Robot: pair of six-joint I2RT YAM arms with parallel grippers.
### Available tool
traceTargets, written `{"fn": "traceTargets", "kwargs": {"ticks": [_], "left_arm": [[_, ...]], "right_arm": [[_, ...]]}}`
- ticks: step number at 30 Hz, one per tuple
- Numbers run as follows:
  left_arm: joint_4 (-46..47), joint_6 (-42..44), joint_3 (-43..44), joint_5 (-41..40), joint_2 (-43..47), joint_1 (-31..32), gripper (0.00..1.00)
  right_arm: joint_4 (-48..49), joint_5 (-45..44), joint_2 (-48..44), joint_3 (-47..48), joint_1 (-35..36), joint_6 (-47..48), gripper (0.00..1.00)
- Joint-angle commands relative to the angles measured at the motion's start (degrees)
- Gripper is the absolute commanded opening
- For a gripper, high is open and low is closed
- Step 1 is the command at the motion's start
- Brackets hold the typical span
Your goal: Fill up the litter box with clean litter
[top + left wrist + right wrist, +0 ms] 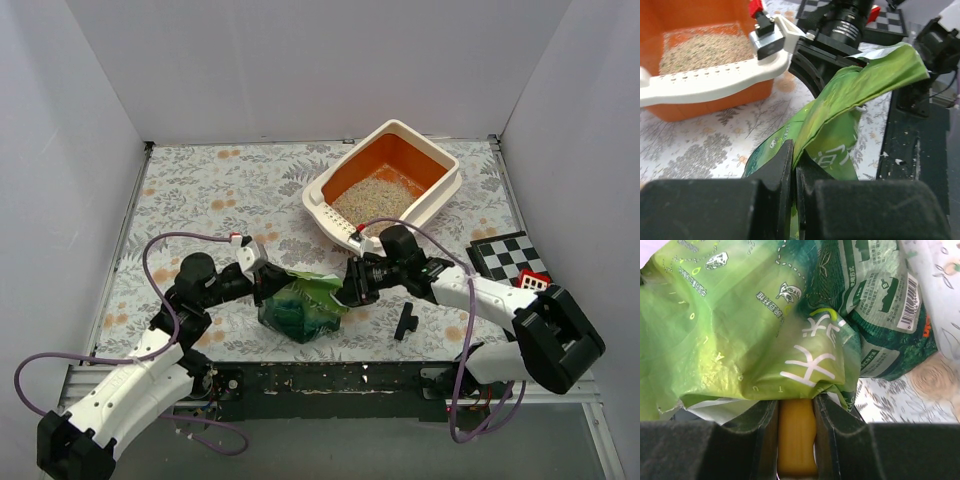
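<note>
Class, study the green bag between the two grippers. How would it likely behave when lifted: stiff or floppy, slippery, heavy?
Probably floppy: the green bag creases and twists between the left gripper and right gripper. Its glossy film looks slippery, so a pinch may creep. Its bulging lower part suggests weight low down, so it would likely sag.

Lab booth: blank white walls (300, 60)

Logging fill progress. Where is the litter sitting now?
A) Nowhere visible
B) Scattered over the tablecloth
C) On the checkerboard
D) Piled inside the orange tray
D: the clean litter lies as a pile on the orange floor of the litter box, beyond the green bag.
</note>
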State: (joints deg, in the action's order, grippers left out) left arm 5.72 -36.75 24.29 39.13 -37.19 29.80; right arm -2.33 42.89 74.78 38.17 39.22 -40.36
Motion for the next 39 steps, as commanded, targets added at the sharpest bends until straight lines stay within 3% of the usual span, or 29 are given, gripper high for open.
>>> {"fn": "traceTargets", "kwargs": {"ticks": [1, 9, 22, 39], "left_arm": [[-6.9, 3.4, 4.1, -9.2, 1.1, -0.4, 0.00], [-12.0, 1.5, 4.6, -11.8, 4.0, -0.4, 0.00], [-9.3, -2.5, -1.6, -12.1, 8.7, -0.4, 0.00], [-8.4, -1.7, -2.4, -10.8, 7.1, -0.3, 0.00]], "right_arm": [[25.3, -8.4, 6.2, -4.0, 4.9, -10.6, 0.01], [40.9, -11.1, 13.6, -1.7, 8.0, -16.7, 0.01], [44.9, -13.6, 4.2, -7.5, 7.1, -18.9, 0.01], [39.8, -8.9, -9.3, -14.3, -1.1, -19.7, 0.01]]}}
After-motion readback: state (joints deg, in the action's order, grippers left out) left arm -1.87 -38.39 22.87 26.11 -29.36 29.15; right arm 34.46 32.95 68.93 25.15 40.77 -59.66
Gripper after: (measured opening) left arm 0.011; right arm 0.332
